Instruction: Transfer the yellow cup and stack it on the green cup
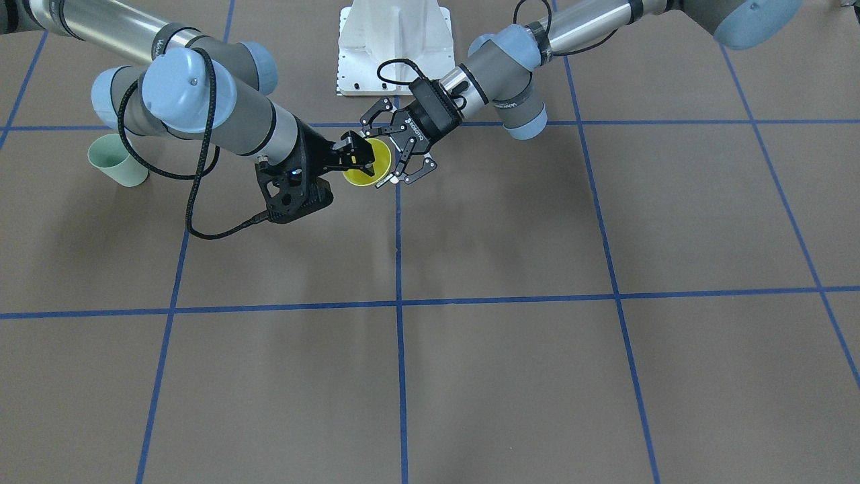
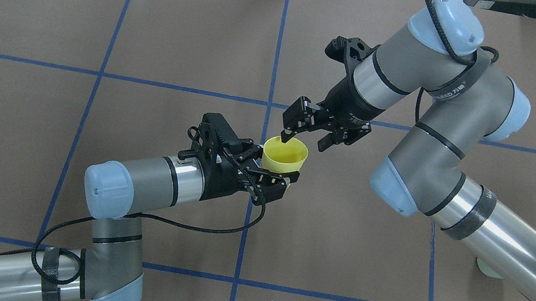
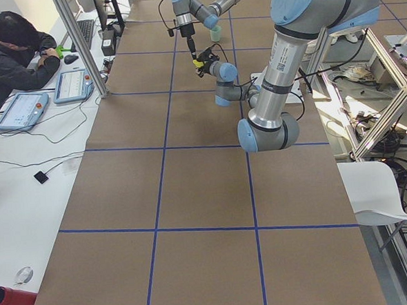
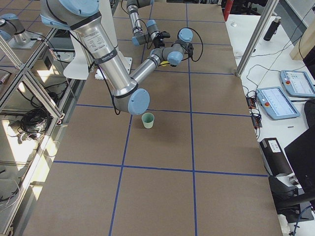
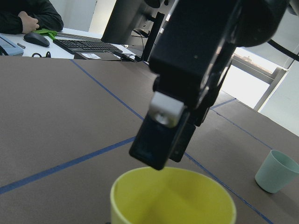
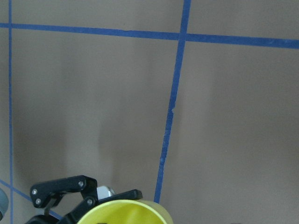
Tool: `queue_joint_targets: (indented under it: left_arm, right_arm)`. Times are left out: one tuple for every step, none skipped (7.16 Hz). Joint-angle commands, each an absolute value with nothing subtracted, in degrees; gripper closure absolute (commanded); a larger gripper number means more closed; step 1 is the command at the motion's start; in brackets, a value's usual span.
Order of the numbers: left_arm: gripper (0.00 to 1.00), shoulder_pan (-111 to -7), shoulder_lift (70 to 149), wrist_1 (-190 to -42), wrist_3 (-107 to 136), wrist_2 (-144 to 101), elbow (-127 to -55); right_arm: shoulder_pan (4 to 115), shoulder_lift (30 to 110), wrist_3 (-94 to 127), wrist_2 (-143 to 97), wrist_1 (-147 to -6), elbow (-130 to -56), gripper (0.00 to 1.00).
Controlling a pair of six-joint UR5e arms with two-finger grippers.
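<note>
Risk lies first with the green cup [image 4: 147, 120], standing upright and mouth-up on the table [image 2: 77, 166] near the robot on its right, well apart from the hand-over. It is unheld and looks light, so the yellow cup [image 2: 284, 158], brought down tilted or off-centre, could knock it over or jam askew instead of nesting. Farther out, over the table's middle, the left gripper [image 2: 275, 167] clasps the yellow cup by its body, upright and lifted off the surface. If that clasp lets go before the other arm has a pinch, the cup drops. Just beyond, the right gripper [image 2: 305, 139] hangs over the cup's mouth with jaws spread, grasping nothing, one fingertip [image 2: 285, 132] at the far-left rim. Closing on the thin wall while the left clamps hard could squash or twist it. The yellow cup is bright, plain, tapered, handleless and empty; its smooth plastic probably slips easily.
</note>
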State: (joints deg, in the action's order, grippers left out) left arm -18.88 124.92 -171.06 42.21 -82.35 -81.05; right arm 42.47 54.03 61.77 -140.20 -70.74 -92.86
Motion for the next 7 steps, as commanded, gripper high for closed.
queue_joint_targets:
  left_arm:
    - [1.0,-18.8,125.1,-171.0,42.3,-82.4,-81.0]
    - [1.0,-18.8,125.2,-171.0,42.3,-82.4,-81.0]
    - [1.0,-18.8,125.2,-171.2,42.4,-82.4,-81.0]
    - [1.0,-18.8,125.2,-171.1,42.4,-82.4,-81.1]
    - [1.0,-18.8,125.2,-171.2,42.4,-82.4,-81.1]
    - [1.0,-18.8,125.2,-171.1,42.4,-82.5,-81.0]
    - [1.0,-18.8,125.2,-171.1,42.4,-82.5,-81.1]
  right_arm:
    - [42.2,54.3,61.9,-140.1,-70.6,-92.8,0.18]
    - [42.0,54.4,61.8,-140.1,-70.6,-92.8,0.19]
    - [42.0,54.5,61.8,-140.2,-70.6,-92.9,0.2]
    - [41.8,54.6,61.8,-140.1,-70.6,-92.9,0.27]
    - [41.6,54.8,61.8,-140.1,-70.6,-92.9,0.34]
    - [41.6,55.2,61.8,-140.2,-70.6,-93.0,0.37]
    - [41.6,55.2,61.7,-140.2,-70.6,-93.1,0.38]
